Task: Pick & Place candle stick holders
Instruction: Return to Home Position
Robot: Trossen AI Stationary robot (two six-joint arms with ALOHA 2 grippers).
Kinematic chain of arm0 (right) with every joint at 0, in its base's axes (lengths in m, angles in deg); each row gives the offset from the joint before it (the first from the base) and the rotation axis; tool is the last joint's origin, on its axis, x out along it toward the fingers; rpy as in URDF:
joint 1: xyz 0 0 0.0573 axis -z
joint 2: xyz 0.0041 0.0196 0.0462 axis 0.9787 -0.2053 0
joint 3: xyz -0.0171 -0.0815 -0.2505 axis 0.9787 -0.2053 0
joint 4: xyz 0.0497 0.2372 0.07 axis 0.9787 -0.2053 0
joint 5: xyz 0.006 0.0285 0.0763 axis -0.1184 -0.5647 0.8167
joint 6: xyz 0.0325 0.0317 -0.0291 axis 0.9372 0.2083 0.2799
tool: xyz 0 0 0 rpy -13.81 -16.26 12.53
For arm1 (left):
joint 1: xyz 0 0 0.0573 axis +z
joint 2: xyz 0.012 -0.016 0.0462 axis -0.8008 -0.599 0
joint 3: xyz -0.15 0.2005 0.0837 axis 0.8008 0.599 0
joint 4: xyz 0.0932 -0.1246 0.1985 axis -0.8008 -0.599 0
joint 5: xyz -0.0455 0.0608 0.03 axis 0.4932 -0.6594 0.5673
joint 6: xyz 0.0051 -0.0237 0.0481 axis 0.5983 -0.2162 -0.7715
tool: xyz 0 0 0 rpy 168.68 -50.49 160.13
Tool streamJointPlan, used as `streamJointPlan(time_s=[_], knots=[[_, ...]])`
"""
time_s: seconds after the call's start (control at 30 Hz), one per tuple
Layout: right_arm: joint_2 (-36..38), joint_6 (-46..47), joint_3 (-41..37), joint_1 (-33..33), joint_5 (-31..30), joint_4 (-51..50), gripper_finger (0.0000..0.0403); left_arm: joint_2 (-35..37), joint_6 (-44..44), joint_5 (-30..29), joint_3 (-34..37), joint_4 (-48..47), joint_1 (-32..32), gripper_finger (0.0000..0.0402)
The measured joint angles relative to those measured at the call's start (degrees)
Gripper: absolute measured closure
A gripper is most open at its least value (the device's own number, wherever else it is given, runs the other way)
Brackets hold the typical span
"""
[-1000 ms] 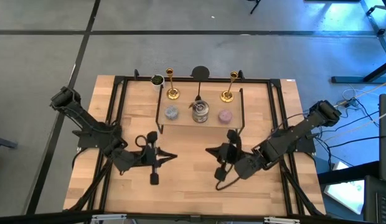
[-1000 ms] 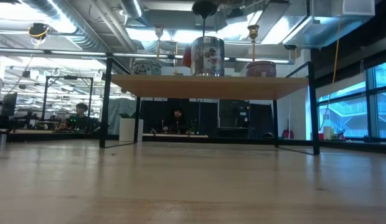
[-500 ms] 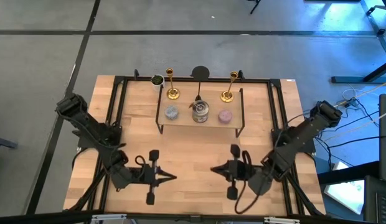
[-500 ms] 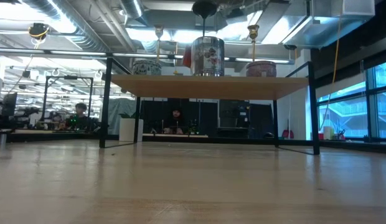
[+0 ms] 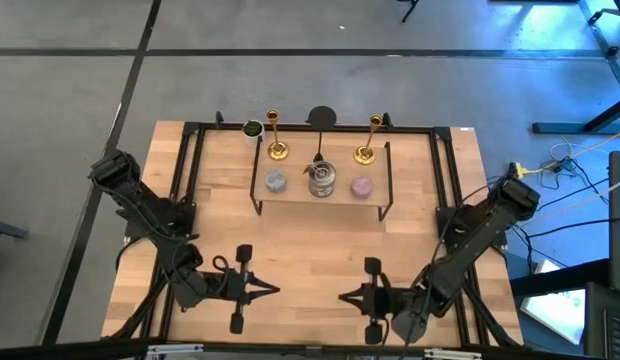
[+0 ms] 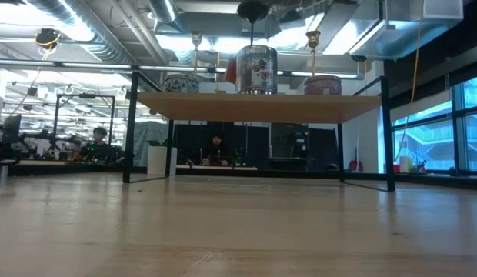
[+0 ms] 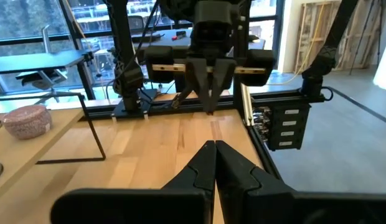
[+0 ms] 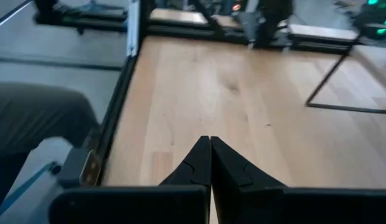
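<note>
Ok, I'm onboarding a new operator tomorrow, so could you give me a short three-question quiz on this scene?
1. True or false: the two slim shiny gold candlesticks stand on the raised wooden shelf.
2. What stands between the blue-grey round candle and the pink round candle? A) a squat silver tin B) a glass bottle C) nothing
3. Fill in: the left pincer and the right pincer, tips facing each other over the near end of the wooden table, are each ____ (open or shut).

Key: 1 true; 2 A; 3 shut.
</note>
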Motion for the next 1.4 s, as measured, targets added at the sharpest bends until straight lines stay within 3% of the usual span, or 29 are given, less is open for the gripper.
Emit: streamJointPlan(time_s=[0.43,0.73,1.03,1.23,1.4], knots=[[0.36,-6.11,-6.72,5.59,8.53,6.62,0.0403,0.02,1.98,-0.92,0.22,-1.68,0.07,0.0400],[3.81,-13.23,-14.01,12.97,23.14,21.11,0.0403,0.02,2.05,-0.92,0.22,-2.05,0.07,0.0400],[18.25,-16.69,-26.67,16.15,23.72,27.47,0.0403,0.04,3.08,-1.54,0.22,-2.47,0.07,0.0400],[32.51,-22.42,-41.06,16.43,28.74,42.92,0.0403,0.04,3.45,-1.55,0.22,-2.47,0.07,0.0400],[42.63,-22.76,-49.97,18.79,29.77,47.88,0.0403,0.04,3.47,-2.01,0.22,-2.47,0.32,0.0400]])
